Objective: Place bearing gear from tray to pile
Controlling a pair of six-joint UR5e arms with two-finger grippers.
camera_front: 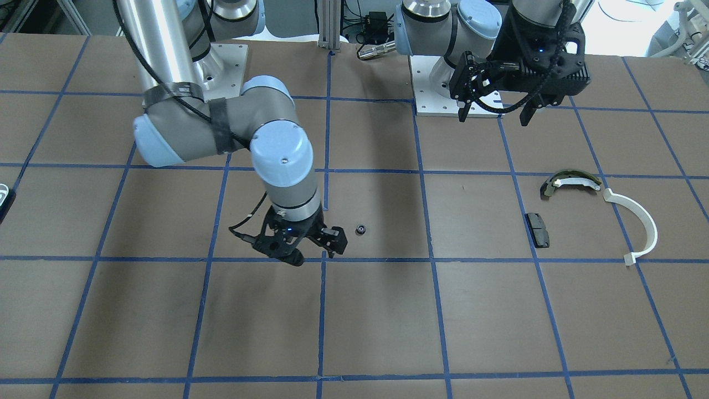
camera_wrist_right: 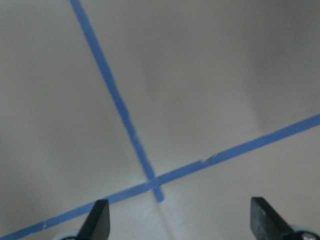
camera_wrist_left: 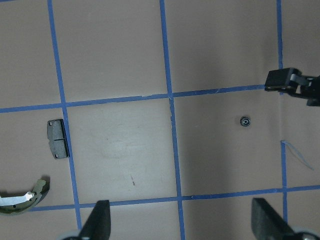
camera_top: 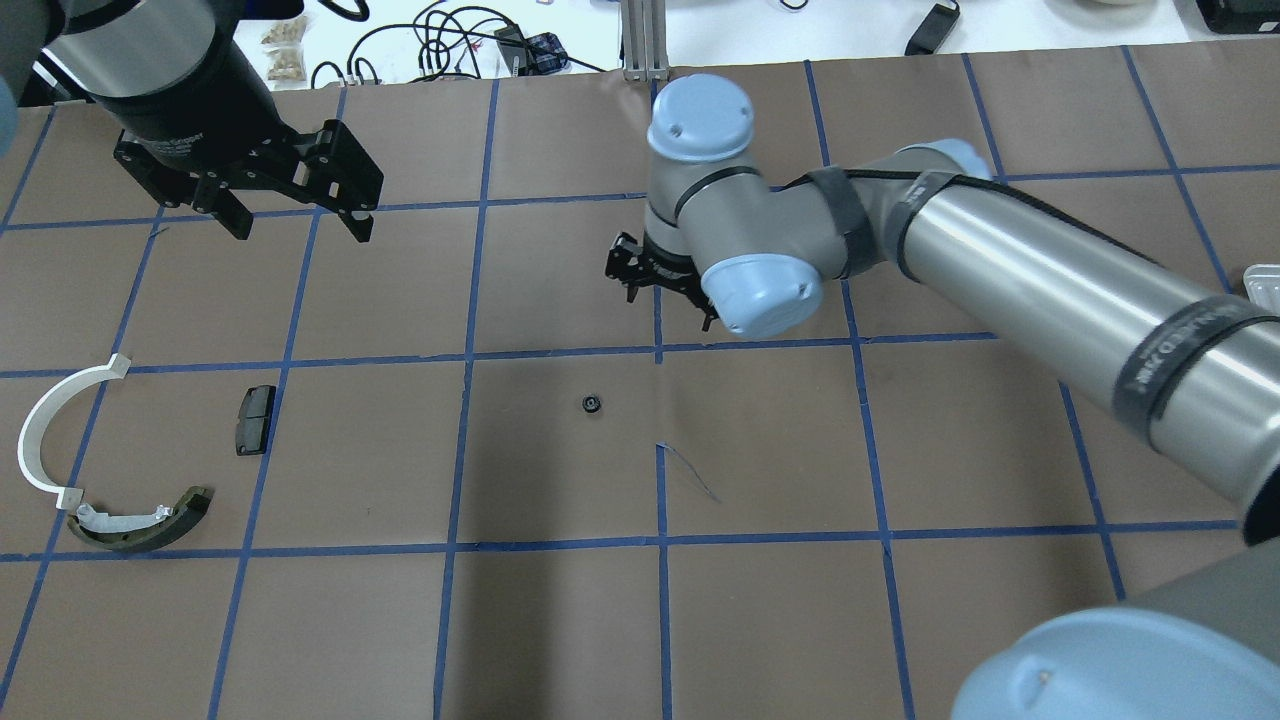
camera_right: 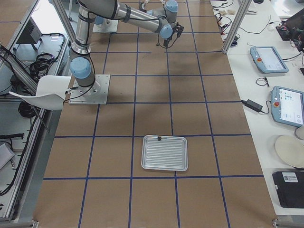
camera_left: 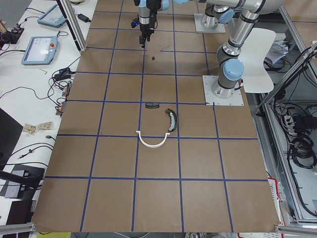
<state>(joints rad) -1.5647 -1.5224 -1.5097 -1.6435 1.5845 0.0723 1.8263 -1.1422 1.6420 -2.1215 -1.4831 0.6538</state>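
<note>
The bearing gear (camera_front: 361, 229), a small dark toothed ring, lies alone on the brown table; it also shows in the overhead view (camera_top: 592, 404) and the left wrist view (camera_wrist_left: 245, 120). My right gripper (camera_front: 314, 249) hovers open and empty just beside it, over a blue tape crossing (camera_wrist_right: 155, 182). The pile lies apart at the robot's left: a white half-ring strip (camera_front: 642, 219), an olive-and-white brake shoe (camera_front: 570, 180) and a black pad (camera_front: 538, 229). My left gripper (camera_front: 494, 116) hangs open and empty, high near its base. The tray (camera_right: 165, 154) lies far off on the robot's right.
Blue tape lines grid the brown table. The arm bases (camera_front: 443, 94) stand on white plates at the robot's edge. A small dark part (camera_right: 159, 138) lies at the tray's rim. Cables and tablets lie beyond the table's far edge.
</note>
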